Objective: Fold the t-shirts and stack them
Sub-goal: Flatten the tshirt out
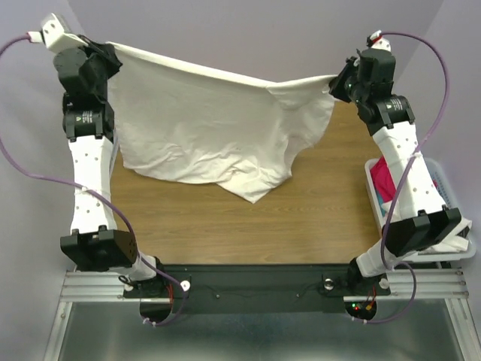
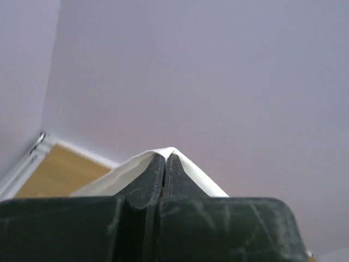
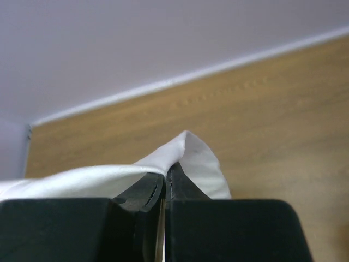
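Observation:
A plain off-white t-shirt [image 1: 203, 124] hangs stretched between my two grippers above the far part of the wooden table [image 1: 225, 218]. Its lower edge droops onto the table. My left gripper [image 1: 111, 54] is shut on the shirt's top left corner. In the left wrist view the cloth [image 2: 109, 177] folds over the closed fingertips of that gripper [image 2: 166, 157]. My right gripper [image 1: 336, 81] is shut on the top right corner. In the right wrist view the fabric [image 3: 202, 158] wraps the pinched tips of that gripper [image 3: 168, 172]. A magenta-red t-shirt [image 1: 383, 184] lies in the basket.
A white plastic basket [image 1: 451, 188] stands at the table's right edge, partly behind the right arm. Lilac walls close in the back and sides. The arm bases sit on a black rail [image 1: 255, 286] at the near edge.

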Robot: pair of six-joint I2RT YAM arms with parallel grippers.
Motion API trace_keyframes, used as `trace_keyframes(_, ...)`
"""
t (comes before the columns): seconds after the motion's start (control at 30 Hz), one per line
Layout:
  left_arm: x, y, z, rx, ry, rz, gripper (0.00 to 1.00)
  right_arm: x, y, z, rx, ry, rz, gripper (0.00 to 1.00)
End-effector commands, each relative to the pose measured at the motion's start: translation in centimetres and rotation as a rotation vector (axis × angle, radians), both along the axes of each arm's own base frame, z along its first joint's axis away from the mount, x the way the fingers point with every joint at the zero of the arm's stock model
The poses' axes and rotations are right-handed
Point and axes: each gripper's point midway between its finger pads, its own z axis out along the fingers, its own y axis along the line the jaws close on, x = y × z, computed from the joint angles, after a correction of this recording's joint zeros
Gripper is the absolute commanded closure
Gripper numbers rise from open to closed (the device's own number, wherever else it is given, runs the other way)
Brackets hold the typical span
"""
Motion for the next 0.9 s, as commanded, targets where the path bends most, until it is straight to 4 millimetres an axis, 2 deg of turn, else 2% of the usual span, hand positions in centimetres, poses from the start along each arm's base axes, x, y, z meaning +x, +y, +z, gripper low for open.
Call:
trace_keyframes(0.0, -1.7, 0.8, 7.6, 0.073, -0.114, -0.012, 1.00, 1.2, -2.8, 10.0, -0.001, -0.251, -0.122, 0.99)
trace_keyframes(0.03, -3.0, 0.7, 10.8, 0.087, -0.185, -0.012, 1.00, 0.5, -3.4, 13.4, -0.007, -0.328, -0.137, 0.99)
trace_keyframes(0.07, -3.7, 0.5, 12.0, 0.096, -0.210, -0.023, 1.00, 0.2, -3.6, 14.7, -0.012, -0.361, -0.143, 0.99)
trace_keyframes(0.1, -5.1, 0.1, 14.0, 0.109, -0.258, -0.031, 1.00, -0.2, -3.8, 15.9, -0.037, -0.389, -0.142, 1.00)
trace_keyframes(0.13, -5.8, -0.3, 14.8, 0.118, -0.277, -0.043, 1.00, -1.0, -4.1, 17.9, -0.037, -0.443, -0.149, 0.99)
trace_keyframes(0.17, -7.2, -0.7, 16.0, 0.130, -0.308, -0.050, 1.00, -1.6, -4.4, 18.8, -0.042, -0.468, -0.155, 0.99)
trace_keyframes(0.2, -8.0, -0.9, 16.5, 0.139, -0.321, -0.056, 1.00, -3.3, -4.9, 20.4, -0.057, -0.512, -0.163, 0.99)
trace_keyframes(0.27, -10.0, -1.6, 17.6, 0.161, -0.350, -0.067, 1.00, -4.9, -5.3, 22.0, -0.081, -0.568, -0.161, 0.99)
trace_keyframes(0.3, -10.7, -1.7, 17.8, 0.172, -0.355, -0.069, 1.00, -5.8, -5.5, 22.6, -0.088, -0.589, -0.166, 0.99)
trace_keyframes(0.33, -11.2, -1.8, 17.9, 0.178, -0.357, -0.070, 1.00, -8.3, -6.1, 24.4, -0.087, -0.643, -0.174, 0.99)
trace_keyframes(0.4, -13.5, -2.3, 18.8, 0.203, -0.377, -0.070, 1.00, -10.0, -6.6, 25.3, -0.118, -0.681, -0.181, 0.99)
trace_keyframes(0.43, -14.3, -2.5, 18.9, 0.209, -0.373, -0.070, 1.00, -12.5, -7.1, 26.7, -0.118, -0.732, -0.187, 1.00)
trace_keyframes(0.47, -15.8, -2.7, 19.5, 0.227, -0.391, -0.067, 1.00, -13.3, -7.3, 26.9, -0.132, -0.741, -0.188, 0.99)
trace_keyframes(0.57, -17.9, -3.2, 19.8, 0.252, -0.393, -0.068, 1.00, -17.7, -8.2, 28.8, -0.158, -0.818, -0.198, 0.99)
trace_keyframes(0.6, -19.1, -3.6, 20.1, 0.264, -0.405, -0.071, 1.00, -18.3, -8.3, 29.0, -0.180, -0.828, -0.194, 0.99)
trace_keyframes(0.73, -21.1, -4.2, 20.5, 0.289, -0.409, -0.068, 1.00, -21.7, -8.8, 30.7, -0.197, -0.895, -0.196, 0.99)
trace_keyframes(0.87, -22.1, -4.0, 20.9, 0.305, -0.413, -0.040, 1.00, -22.9, -8.9, 32.0, -0.198, -0.936, -0.195, 0.99)
